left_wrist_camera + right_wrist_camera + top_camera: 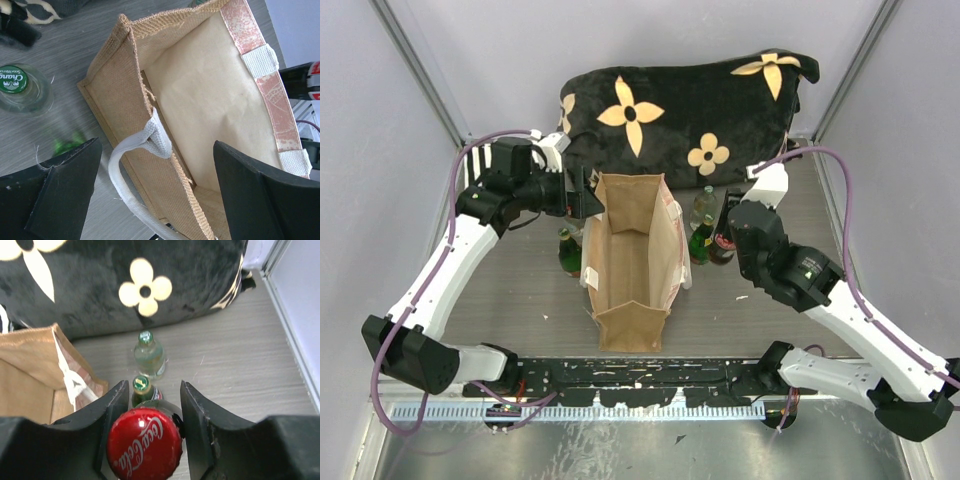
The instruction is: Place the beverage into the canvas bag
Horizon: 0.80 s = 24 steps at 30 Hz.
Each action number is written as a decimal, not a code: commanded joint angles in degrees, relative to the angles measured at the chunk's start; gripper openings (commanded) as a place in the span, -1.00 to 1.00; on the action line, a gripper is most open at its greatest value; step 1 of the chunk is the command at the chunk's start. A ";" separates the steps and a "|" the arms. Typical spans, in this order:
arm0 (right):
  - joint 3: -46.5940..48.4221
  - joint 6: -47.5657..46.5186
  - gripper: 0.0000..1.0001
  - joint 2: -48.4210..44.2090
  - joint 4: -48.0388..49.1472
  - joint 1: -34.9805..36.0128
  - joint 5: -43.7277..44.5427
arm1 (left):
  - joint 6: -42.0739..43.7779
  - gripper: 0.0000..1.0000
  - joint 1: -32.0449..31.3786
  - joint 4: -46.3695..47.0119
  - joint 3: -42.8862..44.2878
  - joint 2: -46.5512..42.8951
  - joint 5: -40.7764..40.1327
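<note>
The right gripper clamps the cap of the Coca-Cola bottle, which is held up off the table just right of the mid-table canvas bag. The left gripper gapes astride the bag's left rim. 0 bottles are bagged; carrying over the bag and lowering are left.

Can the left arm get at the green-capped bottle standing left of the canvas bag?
Probably yes: the left gripper is open and empty, and the green-capped bottle stands uncovered beside the canvas bag, with nothing between them.
</note>
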 commanded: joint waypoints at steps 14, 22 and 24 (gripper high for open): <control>42.82 -15.60 -0.98 21.02 8.06 0.13 -7.91 | -2.24 1.00 2.29 3.33 -3.07 -2.58 1.58; 49.04 -15.00 -0.98 30.92 10.26 0.18 -17.46 | -3.02 1.00 3.43 3.14 -3.58 -5.49 0.65; 47.75 -14.15 -0.98 32.18 11.22 0.18 -18.88 | -2.43 1.00 4.36 2.32 -2.87 -5.88 0.54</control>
